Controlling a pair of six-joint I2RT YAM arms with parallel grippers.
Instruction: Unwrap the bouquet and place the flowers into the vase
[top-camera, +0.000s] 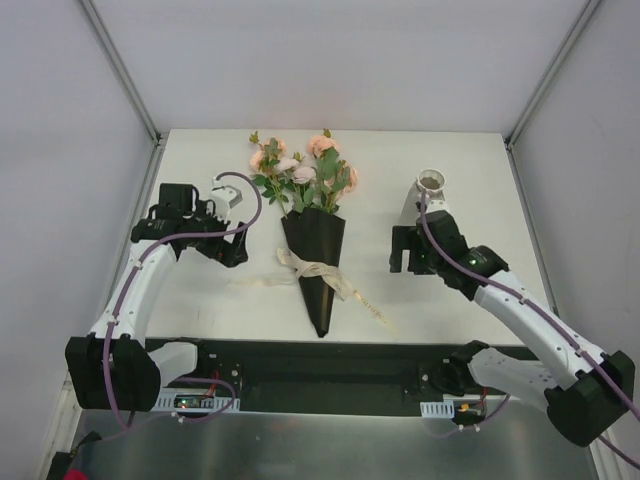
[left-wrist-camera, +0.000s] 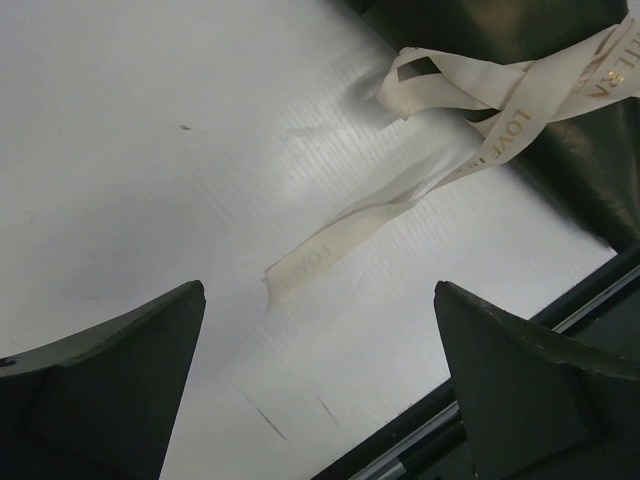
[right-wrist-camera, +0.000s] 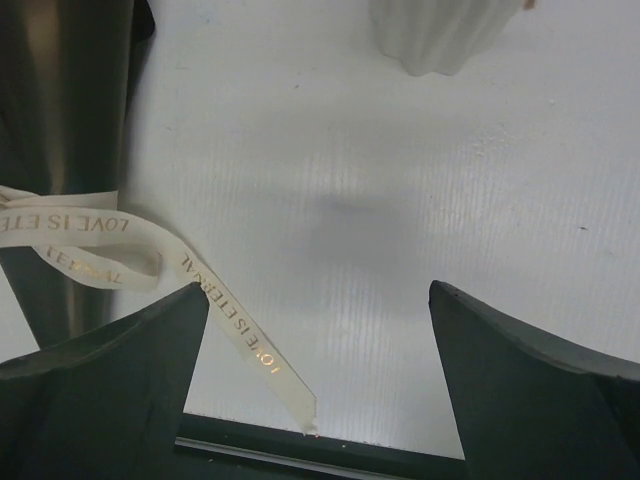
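Note:
The bouquet (top-camera: 312, 250) lies in the middle of the table, its peach-pink flowers (top-camera: 305, 172) at the far end and its black cone pointing toward me. A cream ribbon (top-camera: 315, 272) is tied round the cone; its tails trail left (left-wrist-camera: 350, 232) and right (right-wrist-camera: 240, 335) on the table. The white vase (top-camera: 428, 190) stands upright at the right; its ribbed base (right-wrist-camera: 435, 35) shows in the right wrist view. My left gripper (top-camera: 228, 250) is open left of the cone, above the table. My right gripper (top-camera: 408, 258) is open right of the cone, nothing between its fingers.
The white table (top-camera: 200, 290) is walled by grey panels on three sides. A black rail (top-camera: 330, 362) runs along the near edge, holding both arm bases. The right arm's wrist hides part of the vase's body.

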